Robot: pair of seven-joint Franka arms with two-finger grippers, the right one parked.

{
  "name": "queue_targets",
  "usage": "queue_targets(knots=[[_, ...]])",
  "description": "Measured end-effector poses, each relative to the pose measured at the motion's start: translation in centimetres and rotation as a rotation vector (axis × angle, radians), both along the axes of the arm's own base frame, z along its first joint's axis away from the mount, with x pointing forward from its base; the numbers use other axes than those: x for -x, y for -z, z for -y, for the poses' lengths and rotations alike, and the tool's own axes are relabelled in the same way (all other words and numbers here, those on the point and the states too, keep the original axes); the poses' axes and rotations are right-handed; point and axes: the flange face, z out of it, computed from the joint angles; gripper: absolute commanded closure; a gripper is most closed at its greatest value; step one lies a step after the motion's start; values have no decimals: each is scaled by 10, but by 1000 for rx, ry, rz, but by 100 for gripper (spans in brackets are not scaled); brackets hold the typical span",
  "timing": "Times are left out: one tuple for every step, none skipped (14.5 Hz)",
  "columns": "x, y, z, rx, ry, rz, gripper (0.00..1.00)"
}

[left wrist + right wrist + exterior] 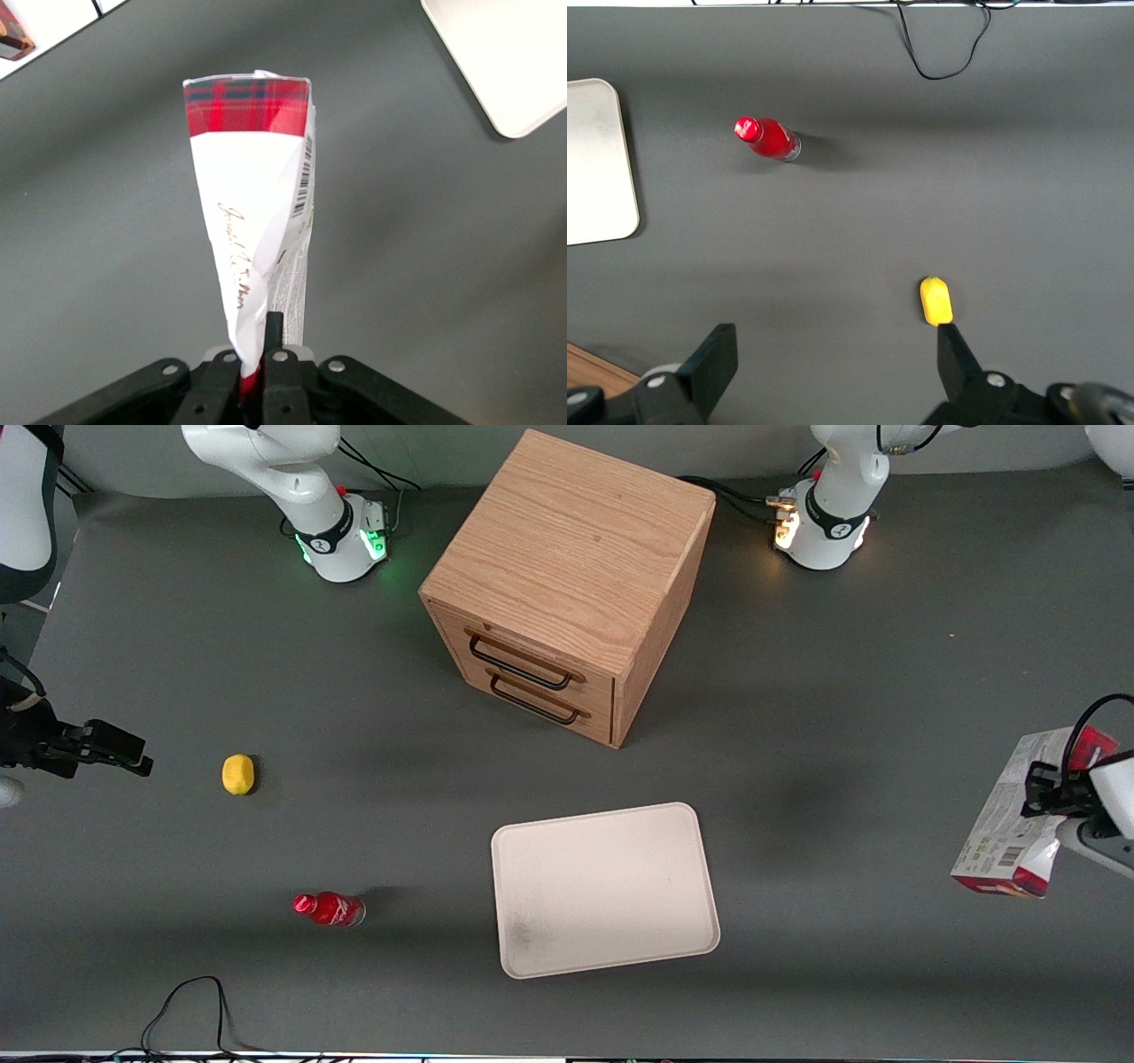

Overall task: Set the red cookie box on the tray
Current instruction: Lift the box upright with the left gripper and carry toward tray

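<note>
— Where is the red cookie box relative to the pincer?

— It hangs in the air at the working arm's end of the table, clamped in the gripper, well apart from the tray. Seen from the tray in the front view, the box sits at about three o'clock. On the wrist camera the box runs straight out toward twelve o'clock from the fingers.

— How many of each thing?

— One box, one tray, one wooden drawer cabinet, one small red bottle, one yellow object.

— And the pincer?

— Nearly closed, its fingers squeezing the box's thin end so the carton is pinched flat there.
</note>
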Motion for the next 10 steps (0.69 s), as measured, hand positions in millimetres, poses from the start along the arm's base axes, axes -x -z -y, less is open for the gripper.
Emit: queue_targets(knots=[[4, -8, 1, -1, -2, 2, 100], [6, -13, 3, -3, -19, 5, 100], [8, -16, 7, -6, -62, 7, 100], [8, -16, 14, -10, -118, 5, 100], [8, -16, 24, -14, -184, 4, 100], [8, -16, 35, -19, -250, 5, 100], [9, -18, 48, -24, -315, 7, 100], [10, -20, 62, -27, -372, 11, 100], [11, -22, 77, -30, -414, 14, 100], [13, -23, 95, -33, -446, 16, 100]])
